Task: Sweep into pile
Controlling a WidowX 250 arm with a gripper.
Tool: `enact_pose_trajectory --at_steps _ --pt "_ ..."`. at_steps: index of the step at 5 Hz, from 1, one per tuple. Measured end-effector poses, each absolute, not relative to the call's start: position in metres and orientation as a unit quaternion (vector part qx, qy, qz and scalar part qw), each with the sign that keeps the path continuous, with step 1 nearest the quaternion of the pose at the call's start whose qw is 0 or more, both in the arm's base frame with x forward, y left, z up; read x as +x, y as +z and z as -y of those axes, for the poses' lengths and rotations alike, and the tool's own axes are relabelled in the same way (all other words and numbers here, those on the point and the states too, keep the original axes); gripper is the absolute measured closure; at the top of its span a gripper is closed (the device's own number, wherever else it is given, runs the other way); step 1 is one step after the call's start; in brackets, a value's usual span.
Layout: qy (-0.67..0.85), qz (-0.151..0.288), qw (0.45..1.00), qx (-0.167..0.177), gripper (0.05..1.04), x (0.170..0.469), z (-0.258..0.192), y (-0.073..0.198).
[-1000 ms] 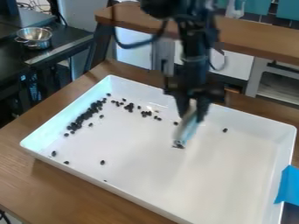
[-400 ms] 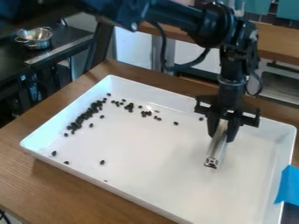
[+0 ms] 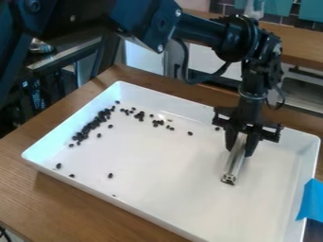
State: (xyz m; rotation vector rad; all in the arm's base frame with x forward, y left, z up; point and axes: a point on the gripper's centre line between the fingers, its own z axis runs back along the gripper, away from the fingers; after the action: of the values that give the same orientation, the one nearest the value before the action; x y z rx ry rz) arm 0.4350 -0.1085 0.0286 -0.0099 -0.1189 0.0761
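The gripper [image 3: 240, 148] has its fingers closed around a silvery metal bar [image 3: 233, 167], which slants down between them into the white tray [image 3: 170, 198]. Most of the dark beans [image 3: 95, 122] lie well apart from the fingers, in a diagonal band near the tray's wall at the view's left; a few are scattered, one just beside the gripper. The tray sits on a wooden table [image 3: 75, 201], blue tape [image 3: 310, 203] at its right edge. Behind stands a wooden counter [image 3: 295, 43], and a metal bowl [image 3: 40, 46] shows at upper left.
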Motion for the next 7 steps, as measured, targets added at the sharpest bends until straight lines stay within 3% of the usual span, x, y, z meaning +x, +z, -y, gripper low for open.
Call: enact_pose_trajectory --at_steps 2,4,7 --pt "0.046 0.036 0.998 -0.01 0.715 0.431 0.082 0.025" --pt "0.042 0.018 0.999 -0.002 0.715 0.42 0.012 0.025" --pt "0.033 0.02 0.999 0.037 0.715 0.42 -0.079 0.024"
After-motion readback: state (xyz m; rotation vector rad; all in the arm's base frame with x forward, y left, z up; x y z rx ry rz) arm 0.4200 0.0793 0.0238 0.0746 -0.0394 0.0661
